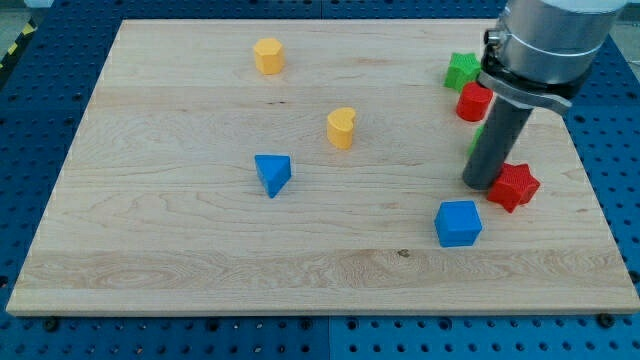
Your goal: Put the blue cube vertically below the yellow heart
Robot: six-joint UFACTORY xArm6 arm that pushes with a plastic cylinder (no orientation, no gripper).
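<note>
Near the table (pixel 150 250) right edge, my tip (pixel 480 184) sits just left of the red star; yellow heart (pixel 341 128) far off, no pincer visible.

- A yellow hexagon block (pixel 268 55) stood near the view's top, left of centre, well apart from the others.
- A blue triangle block (pixel 272 173) lay left of the board's middle.
- A green star (pixel 462 70) sat near the view's top right, just beside a red cylinder (pixel 474 102) below it.
- A red star (pixel 514 186) lay lower on the view's right.
- A sliver of another green block (pixel 480 134) showed, its shape hidden.
- The wooden board (pixel 180 250) rested on a blue perforated table (pixel 50 100).
</note>
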